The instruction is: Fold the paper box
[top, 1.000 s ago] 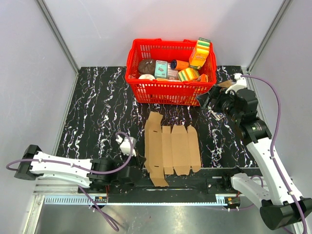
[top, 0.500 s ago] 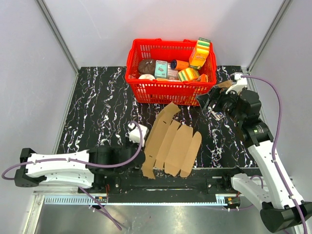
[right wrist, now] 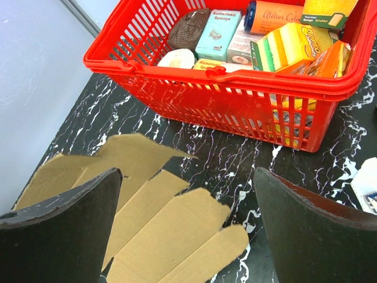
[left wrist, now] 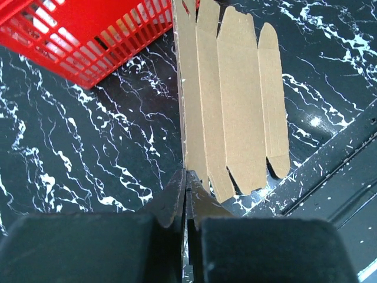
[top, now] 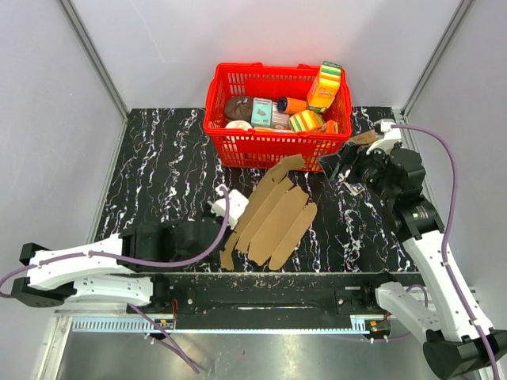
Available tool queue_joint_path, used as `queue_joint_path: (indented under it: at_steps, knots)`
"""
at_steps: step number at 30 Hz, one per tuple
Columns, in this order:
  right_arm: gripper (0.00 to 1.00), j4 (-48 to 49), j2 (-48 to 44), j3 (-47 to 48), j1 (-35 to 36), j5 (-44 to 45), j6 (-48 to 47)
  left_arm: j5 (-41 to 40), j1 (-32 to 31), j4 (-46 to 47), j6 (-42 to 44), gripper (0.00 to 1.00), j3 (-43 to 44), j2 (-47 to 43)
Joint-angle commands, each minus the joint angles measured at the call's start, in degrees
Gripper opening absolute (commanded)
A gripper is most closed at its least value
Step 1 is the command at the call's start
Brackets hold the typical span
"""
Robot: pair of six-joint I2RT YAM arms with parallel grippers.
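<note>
The paper box point(top: 271, 214) is a flat, unfolded brown cardboard sheet with several flaps. It lies diagonally on the black marble table, and its far flap reaches close to the red basket. My left gripper point(top: 225, 241) is shut on the sheet's left edge, some way up from the near corner. In the left wrist view the cardboard point(left wrist: 235, 100) runs from the closed fingers point(left wrist: 177, 194) toward the basket. My right gripper point(top: 333, 165) hovers open to the right of the sheet, in front of the basket's right corner. Its wrist view shows the box point(right wrist: 165, 236) below, with nothing between the spread fingers point(right wrist: 70, 224).
The red basket point(top: 277, 147), full of sponges and packets, stands at the back centre; it also shows as basket point(right wrist: 224, 100) and basket point(left wrist: 88, 53). A small brown carton point(top: 366, 136) sits behind the right wrist. The table's front edge runs just below the sheet.
The left gripper has moved forward and to the right while holding the sheet, which has swung from straight to diagonal and slid toward the basket. The right gripper has stayed practically where it was.
</note>
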Motion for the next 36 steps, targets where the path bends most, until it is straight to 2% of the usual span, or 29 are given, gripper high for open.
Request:
queue_joint_path:
  at_steps: [1, 3, 9, 17, 21, 28, 36]
  knots:
    - [1.00, 3.23, -2.14, 0.05, 0.16, -2.88, -2.06, 4.55, 0.59, -2.48, 10.88, 0.00, 6.30, 3.38]
    - [1.00, 4.20, -2.67, 0.05, 0.16, -5.60, -3.47, 5.70, 0.85, -4.24, 12.46, 0.00, 8.33, 4.43]
    - [0.99, 8.15, -1.97, 2.68, 0.16, -23.79, -8.65, 9.04, 2.78, -8.02, 15.90, 0.00, 13.42, 4.70]
    - [0.99, 11.50, -1.44, 3.66, 0.16, -26.01, -8.22, 12.90, 5.07, -11.01, 23.36, 0.00, 21.77, 4.26]
    - [0.99, 11.06, -3.54, 1.99, 0.16, -21.28, -9.01, 19.31, 5.25, -12.94, 25.30, 0.00, 25.29, 5.23]
    - [1.00, 10.71, -8.03, 1.46, 0.16, 2.35, -8.22, 29.33, 5.25, -23.04, 23.81, 0.00, 33.11, 10.23]
    - [0.99, 10.80, -10.76, 1.46, 0.16, 17.31, -6.90, 40.75, 5.25, -28.94, 20.12, 0.00, 39.09, 11.73]
